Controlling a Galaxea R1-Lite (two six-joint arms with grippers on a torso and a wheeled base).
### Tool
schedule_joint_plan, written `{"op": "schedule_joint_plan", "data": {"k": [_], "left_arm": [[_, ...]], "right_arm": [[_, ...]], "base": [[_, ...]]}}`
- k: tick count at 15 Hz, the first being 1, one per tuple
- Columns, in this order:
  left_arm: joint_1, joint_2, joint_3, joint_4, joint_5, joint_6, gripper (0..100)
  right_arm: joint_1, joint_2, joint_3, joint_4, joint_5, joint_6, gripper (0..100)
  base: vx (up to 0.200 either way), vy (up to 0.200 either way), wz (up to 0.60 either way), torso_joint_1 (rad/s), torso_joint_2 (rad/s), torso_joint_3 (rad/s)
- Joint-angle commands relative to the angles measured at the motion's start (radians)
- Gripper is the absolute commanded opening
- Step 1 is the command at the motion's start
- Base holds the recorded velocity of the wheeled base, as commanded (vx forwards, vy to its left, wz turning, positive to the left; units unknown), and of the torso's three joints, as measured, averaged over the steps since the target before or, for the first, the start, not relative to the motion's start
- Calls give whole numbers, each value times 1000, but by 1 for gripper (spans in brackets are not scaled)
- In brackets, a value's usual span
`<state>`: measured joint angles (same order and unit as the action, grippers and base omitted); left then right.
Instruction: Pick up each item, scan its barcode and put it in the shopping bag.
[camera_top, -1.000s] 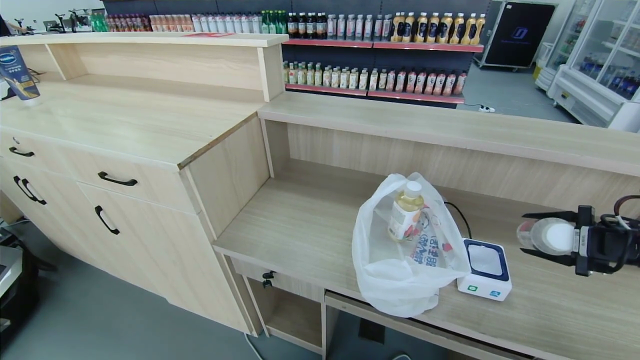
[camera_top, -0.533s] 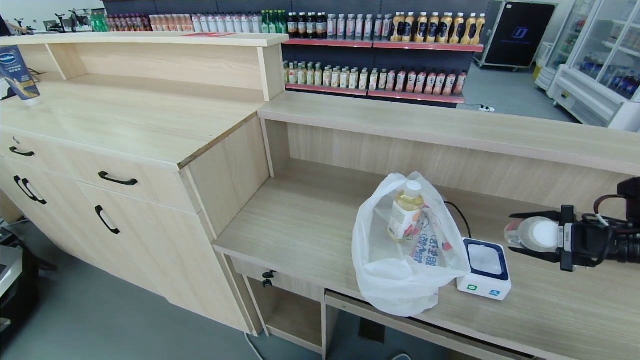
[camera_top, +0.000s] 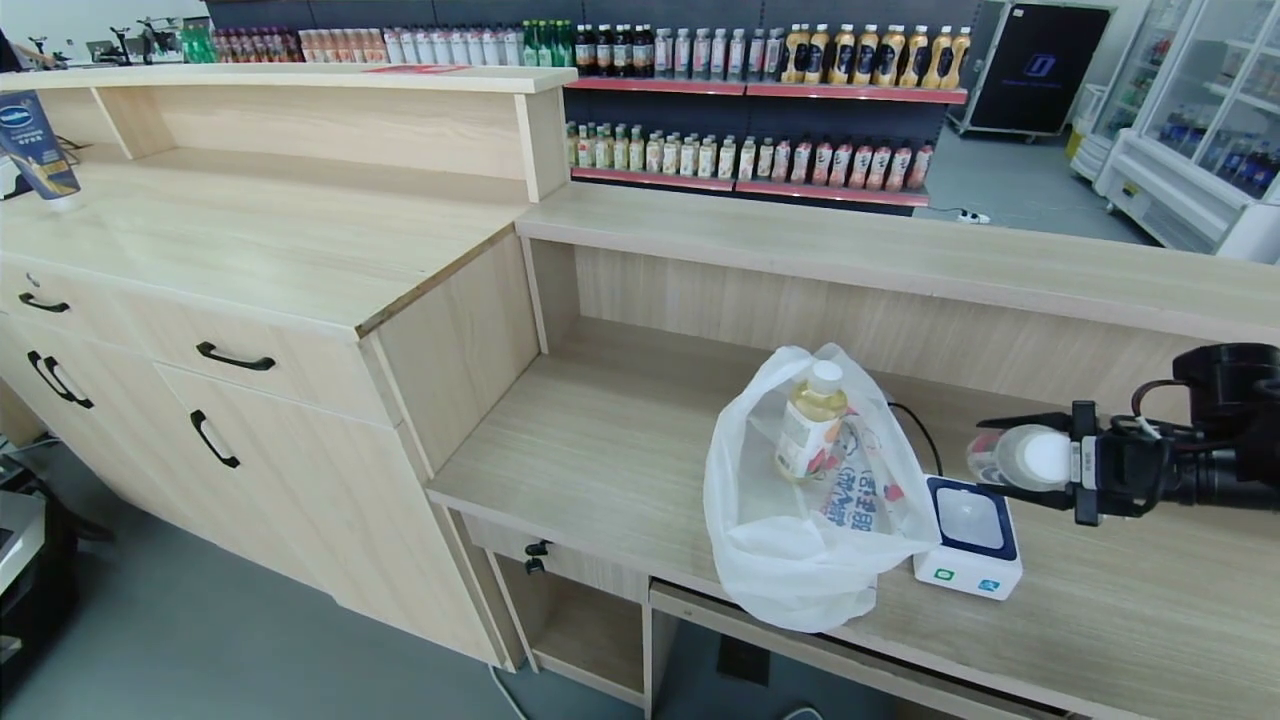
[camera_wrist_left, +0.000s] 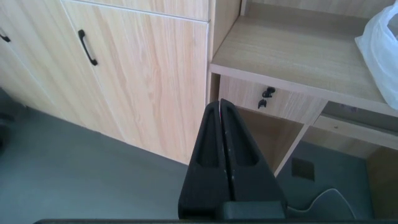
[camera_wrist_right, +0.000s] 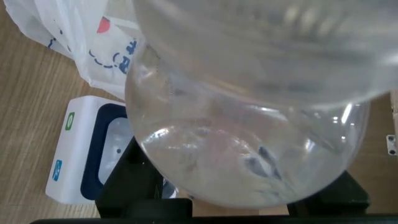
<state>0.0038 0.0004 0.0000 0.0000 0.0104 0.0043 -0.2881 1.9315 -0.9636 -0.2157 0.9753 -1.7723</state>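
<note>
My right gripper (camera_top: 1020, 455) is shut on a clear plastic bottle (camera_top: 1015, 457) with a white cap, held sideways just above the right side of the white and blue barcode scanner (camera_top: 968, 551). From the right wrist camera the bottle (camera_wrist_right: 249, 106) hangs over the scanner (camera_wrist_right: 90, 152). The white shopping bag (camera_top: 810, 500) stands open on the counter left of the scanner, with a bottle of yellow drink (camera_top: 812, 420) upright inside. My left gripper (camera_wrist_left: 225, 155) hangs shut and empty over the floor, in front of the cabinet.
The wooden counter (camera_top: 620, 440) has free room left of the bag and to the right of the scanner. A raised ledge (camera_top: 900, 250) runs along the back. A black cable (camera_top: 920, 430) leads from the scanner toward the back wall. A taller cabinet (camera_top: 250, 260) stands on the left.
My right gripper has carried the clear bottle leftward, from well right of the scanner to just above its right side. The bag and the scanner have stayed put.
</note>
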Motion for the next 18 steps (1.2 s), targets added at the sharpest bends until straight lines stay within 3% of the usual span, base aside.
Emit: {"op": "schedule_joint_plan", "data": {"k": [1,18], "left_arm": [[1,0,0,0,0,0,0],[1,0,0,0,0,0,0]], "right_arm": [[12,34,-12,-5,0,-1,0],[26,78,-43,-8,3,-2,0]], "base": [[0,0,0,0,0,0],[0,0,0,0,0,0]]}}
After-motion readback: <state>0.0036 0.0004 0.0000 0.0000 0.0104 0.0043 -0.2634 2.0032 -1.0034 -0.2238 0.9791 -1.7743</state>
